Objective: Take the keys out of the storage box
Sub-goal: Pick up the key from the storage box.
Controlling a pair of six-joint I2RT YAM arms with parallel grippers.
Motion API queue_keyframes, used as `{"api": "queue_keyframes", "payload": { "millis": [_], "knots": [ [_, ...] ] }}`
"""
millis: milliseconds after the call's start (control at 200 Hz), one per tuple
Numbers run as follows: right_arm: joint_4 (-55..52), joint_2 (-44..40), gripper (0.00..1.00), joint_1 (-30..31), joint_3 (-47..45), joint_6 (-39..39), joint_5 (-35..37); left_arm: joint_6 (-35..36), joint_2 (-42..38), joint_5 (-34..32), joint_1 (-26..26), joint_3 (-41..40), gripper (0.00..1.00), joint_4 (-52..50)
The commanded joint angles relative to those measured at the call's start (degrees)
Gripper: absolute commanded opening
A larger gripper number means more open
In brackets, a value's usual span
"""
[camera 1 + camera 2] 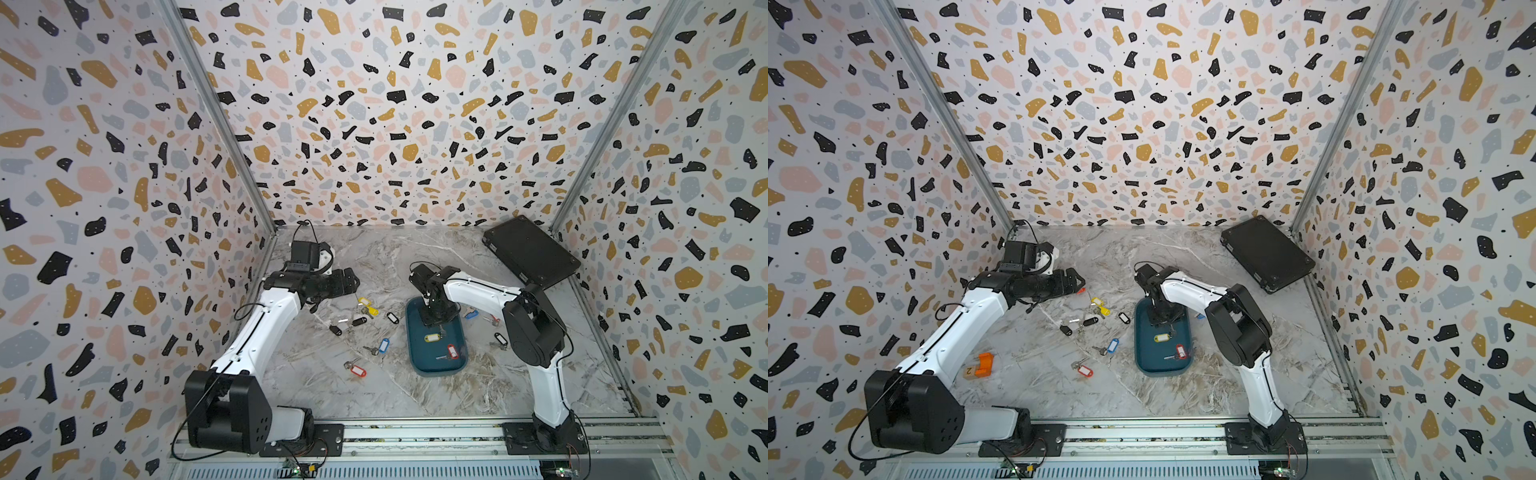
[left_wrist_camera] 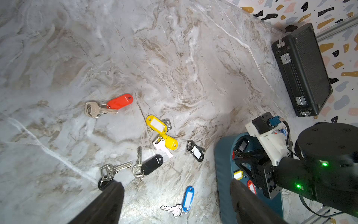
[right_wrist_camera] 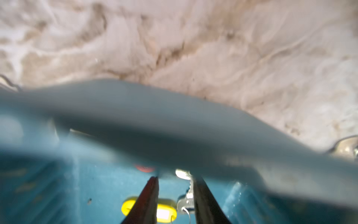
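Note:
The teal storage box (image 1: 432, 363) (image 1: 1144, 361) lies mid-table. Two keys show on its floor in both top views, one with a yellow tag (image 1: 432, 337) and one with a red tag (image 1: 452, 351). My right gripper (image 1: 430, 321) (image 3: 176, 179) points down into the box's far end. Its fingers stand a little apart, with the yellow tag (image 3: 164, 212) and a silver key (image 3: 187, 201) lying between and under them, neither pinched. My left gripper (image 1: 353, 282) (image 2: 175, 185) hangs wide open and empty over the table to the left of the box.
Several keys lie loose left of the box: yellow tags (image 2: 160, 131), black tag (image 2: 153, 164), blue tag (image 2: 188, 197), red tag (image 2: 120, 101). More sit right of it (image 1: 500, 338). A black case (image 1: 530, 251) leans at back right. An orange block (image 1: 985, 363) sits front left.

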Motion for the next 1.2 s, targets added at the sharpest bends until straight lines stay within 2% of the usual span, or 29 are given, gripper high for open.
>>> {"api": "queue_keyframes", "payload": {
  "millis": [0, 155, 270, 375, 471, 576, 786, 1196],
  "knots": [
    [-2.85, -0.36, 0.35, 0.5, 2.06, 0.15, 2.27, -0.22, -0.78, 0.99, -0.1, 0.16, 0.89, 1.34],
    [-3.29, 1.06, 0.34, 0.5, 3.15, 0.06, 2.37, -0.18, -0.78, 1.16, -0.06, 0.16, 0.89, 1.28],
    [-3.34, 1.76, 0.28, 0.68, 3.82, 0.15, 2.79, -0.2, -0.8, 1.08, -0.11, 0.16, 0.89, 1.28],
    [-3.57, 2.0, 0.17, 0.63, 3.99, 0.32, 3.81, -0.26, -0.77, 1.17, -0.08, 0.16, 0.89, 1.28],
    [-3.99, 2.04, 0.0, 0.68, 3.98, 0.48, 4.82, -0.19, -0.82, 1.17, -0.07, 0.16, 0.89, 1.28],
    [-5.03, 0.9, 0.0, 0.76, 3.81, 1.15, 6.26, -0.13, -0.82, 1.15, -0.11, 0.16, 0.89, 1.26],
    [-6.01, -7.36, 0.0, 0.75, 1.25, 1.45, 7.88, -0.17, -0.95, 1.23, -0.09, 0.22, 0.89, 1.28],
    [-6.63, -13.98, 0.0, 0.0, 2.93, 2.08, 3.09, -0.1, -1.42, 1.12, -0.15, 0.07, 0.89, 1.28]
  ]
}}
